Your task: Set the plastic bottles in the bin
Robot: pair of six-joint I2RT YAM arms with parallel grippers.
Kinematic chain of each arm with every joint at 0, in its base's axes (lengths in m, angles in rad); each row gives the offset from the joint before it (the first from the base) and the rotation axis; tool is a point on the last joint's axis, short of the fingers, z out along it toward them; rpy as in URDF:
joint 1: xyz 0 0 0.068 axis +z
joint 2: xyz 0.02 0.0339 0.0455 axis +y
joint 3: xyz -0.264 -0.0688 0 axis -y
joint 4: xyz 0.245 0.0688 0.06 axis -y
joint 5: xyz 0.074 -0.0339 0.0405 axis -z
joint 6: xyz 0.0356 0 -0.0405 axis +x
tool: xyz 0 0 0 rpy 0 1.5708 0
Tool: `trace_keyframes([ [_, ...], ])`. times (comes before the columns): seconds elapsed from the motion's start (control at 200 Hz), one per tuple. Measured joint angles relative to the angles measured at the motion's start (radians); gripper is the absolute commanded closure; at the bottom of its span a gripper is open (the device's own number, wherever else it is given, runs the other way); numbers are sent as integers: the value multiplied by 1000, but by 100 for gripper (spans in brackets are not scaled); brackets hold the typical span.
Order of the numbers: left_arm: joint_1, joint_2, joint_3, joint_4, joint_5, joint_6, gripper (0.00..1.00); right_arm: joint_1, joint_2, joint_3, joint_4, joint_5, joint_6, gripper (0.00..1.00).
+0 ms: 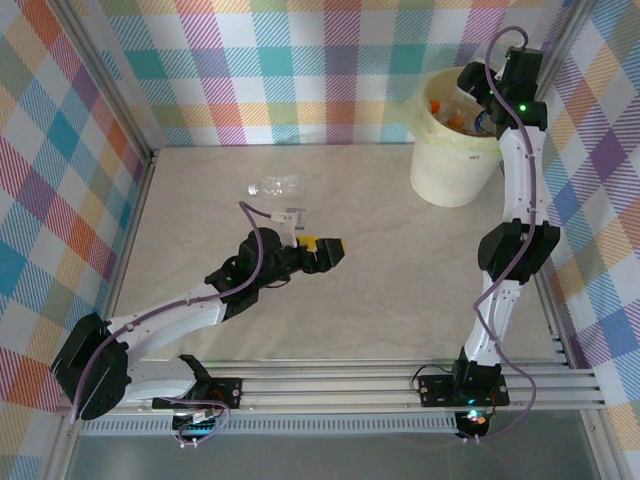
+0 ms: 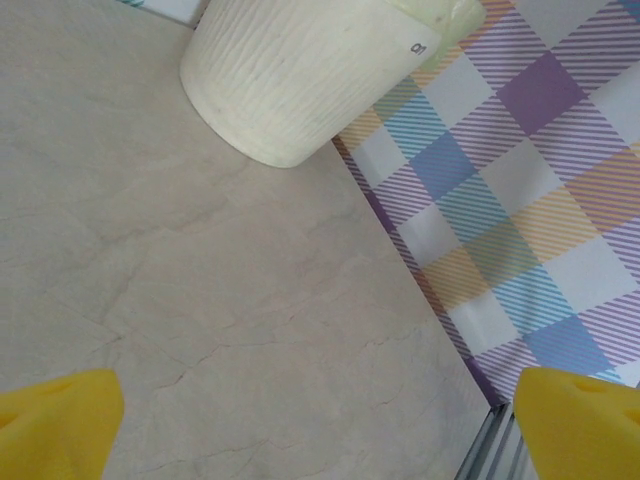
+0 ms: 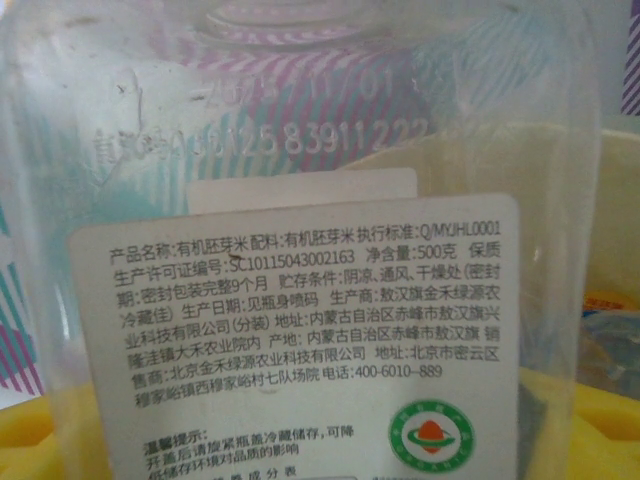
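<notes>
R arm (image 1: 518,190) reaches to the far right; R jaws sit over the mouth of the bin (image 1: 450,175). R wrist cam: clear bottle (image 3: 300,300) hard up against the lens, standing betw. the jaws. White label w/ printed Chinese text and a round green-and-orange mark faces me. R jaws partway apart and, as far as I can see, letting go of that bottle. R pads (image 3: 40,445), yellow, show at its lower sides. Pale bin rim behind it, on the right.

Bin: far-right corner of the counter (image 1: 380,230), upright, by the checked wall. Binned bottles (image 1: 455,118) lie inside, orange bits showing.

L arm (image 1: 190,315) stretched out to mid counter. L jaws wide apart, nothing betw. them, pointing right twd the bin. L wrist cam: L pads (image 2: 60,425), yellow, at the near corners, bare counter betw. them, ribbed bin wall beyond.

Second bottle (image 1: 275,186): clear, on its side on the counter, just far of the L jaws, well apart from the bin.
</notes>
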Motion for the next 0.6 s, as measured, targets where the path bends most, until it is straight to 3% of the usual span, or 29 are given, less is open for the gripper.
trace_keyframes([
  [0.155, 0, 15, 0, -2, -1, 0, 0, 0, 77, 65, 3, 0, 58, 0],
  [0.6, 0, 16, 0, -8, -14, 0, 0, 0, 44, 21, 9, 0, 66, 0],
])
